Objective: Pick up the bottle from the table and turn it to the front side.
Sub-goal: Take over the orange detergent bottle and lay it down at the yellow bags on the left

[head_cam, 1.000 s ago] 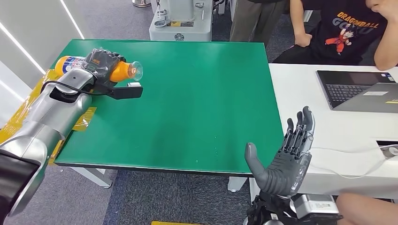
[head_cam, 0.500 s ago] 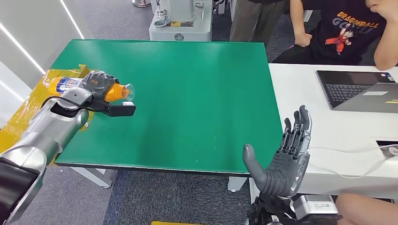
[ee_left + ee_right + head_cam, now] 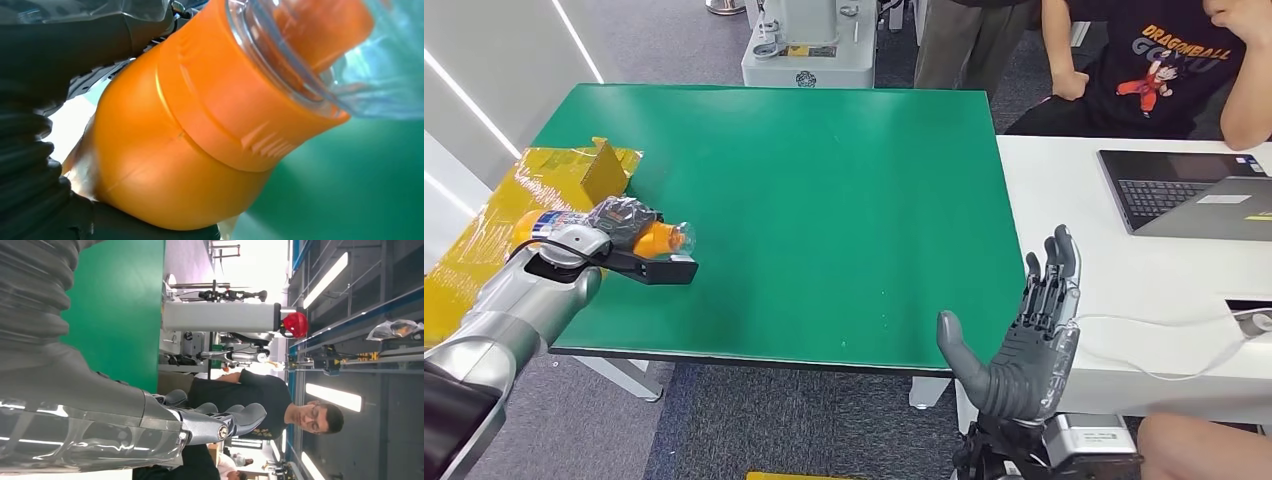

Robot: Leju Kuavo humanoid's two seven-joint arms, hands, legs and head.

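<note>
Head view shows the left hand [image 3: 619, 222] wrapped around an orange bottle [image 3: 656, 238], holding it on its side near the left edge of the green table [image 3: 844, 200]. The bottle's clear cap end [image 3: 679, 236] points toward the middle of the table, and its labelled end [image 3: 542, 224] sticks out behind the hand, over a sheet of yellow tape-covered cardboard [image 3: 519, 195] that lies along the table's left edge. A small yellow flap [image 3: 606, 170] stands up from that sheet just beyond the hand. A black bracket [image 3: 659, 268] juts from the silver left arm [image 3: 519, 300] just beside the bottle. Whether the bottle touches the table or hangs just above it cannot be told.

Left wrist view, close up, shows the orange body of the bottle [image 3: 200, 125] pressed between dark fingers [image 3: 75, 35], with the clear cap [image 3: 320, 55] over the green surface.

The right hand [image 3: 1024, 345] is raised off the near right corner of the table, palm open, fingers straight and apart, thumb out to the side, holding nothing. In the right wrist view its grey fingers show against the room.

To the right stands a white table [image 3: 1104, 250] carrying a laptop [image 3: 1189, 190] and a thin white cable [image 3: 1164, 330]. A person in a black printed T-shirt [image 3: 1169, 60] sits behind it. A grey machine base [image 3: 809, 45] stands beyond the far edge of the green table.
</note>
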